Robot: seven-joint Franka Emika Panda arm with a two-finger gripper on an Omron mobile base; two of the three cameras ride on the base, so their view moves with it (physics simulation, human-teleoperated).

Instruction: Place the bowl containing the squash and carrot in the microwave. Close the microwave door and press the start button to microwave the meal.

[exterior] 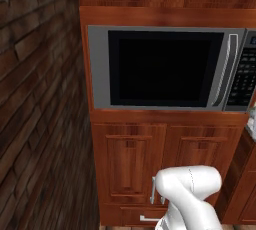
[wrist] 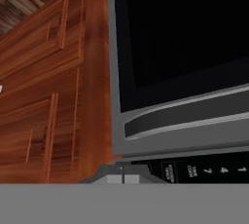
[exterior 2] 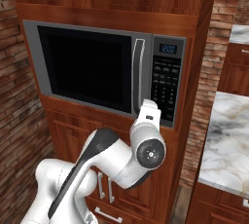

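At foot of keypad, pincer (exterior 2: 149,105): clenched, fingertips together, grasping nothing; raised toward the lower left corner of the keypad panel (exterior 2: 168,84), just beside the bottom end of the handle (exterior 2: 138,74); contact with the panel cannot be told.
Hand view, pincer (wrist: 122,177): tips low in the picture, number keys of the keypad panel (wrist: 204,169) close ahead and to one side, microwave door (wrist: 185,33) beyond.
Step in hand: judged as the press of the start button, since the microwave door (exterior: 165,69) lies flush with its frame.
Doing it well: keep the tips clenched as one blunt point; line up on the start key alone, clear of the handle and of neighbouring keys; push square to the panel, short and light; key labels too small to read, so exact key position cannot be told.
Risk: a skewed approach likely to slide onto a number key or catch the handle.
Microwave (exterior: 100,69): built into the wooden cabinet column, straight ahead of the arm; display (exterior 2: 168,48) lit at the top of the panel.
Contents: window black, so bowl, squash and carrot behind it cannot be confirmed; presumed inside from the shut door.
Lower cabinet doors (exterior: 130,161): shut, contents hidden.
Marble surface (exterior 2: 226,130): to the right, well apart.
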